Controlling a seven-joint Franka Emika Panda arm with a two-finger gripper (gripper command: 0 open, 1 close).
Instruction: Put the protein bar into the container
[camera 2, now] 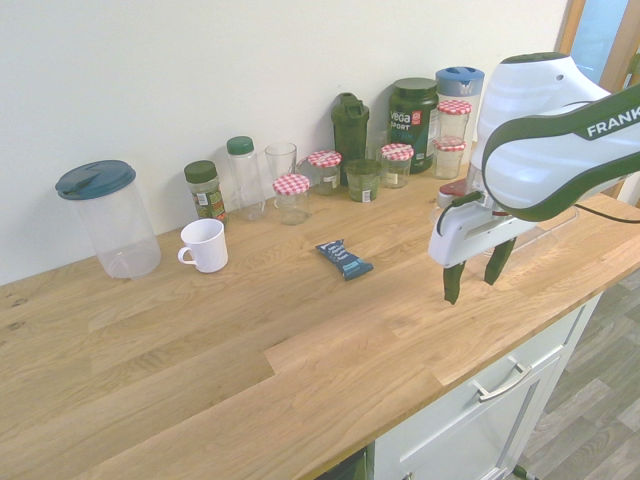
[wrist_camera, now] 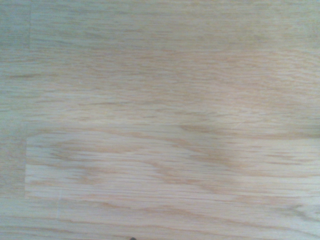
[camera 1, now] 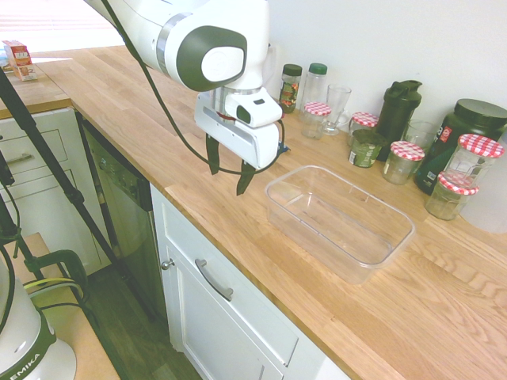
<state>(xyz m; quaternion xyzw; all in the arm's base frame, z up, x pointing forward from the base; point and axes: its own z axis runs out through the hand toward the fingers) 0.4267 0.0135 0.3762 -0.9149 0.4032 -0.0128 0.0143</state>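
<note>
The protein bar (camera 2: 344, 258), a small dark blue wrapper with white markings, lies flat on the wooden counter in front of the jars. My gripper (camera 2: 473, 280) hangs open above the counter near its front edge, to the right of the bar and apart from it, with nothing between its fingers. In the first exterior view the gripper (camera 1: 229, 170) stands just left of the container (camera 1: 341, 218), a large clear empty tub. There the arm's hand covers most of the bar. The wrist view shows only bare wood.
Glass jars with red-checkered lids (camera 1: 407, 152), a dark shaker bottle (camera 1: 396, 107), a green tub (camera 2: 413, 110), spice jars and a drinking glass (camera 2: 280, 160) line the wall. A white mug (camera 2: 205, 245) and a lidded clear pitcher (camera 2: 108, 218) stand further left. The counter's front edge (camera 2: 480, 345) runs close below my gripper.
</note>
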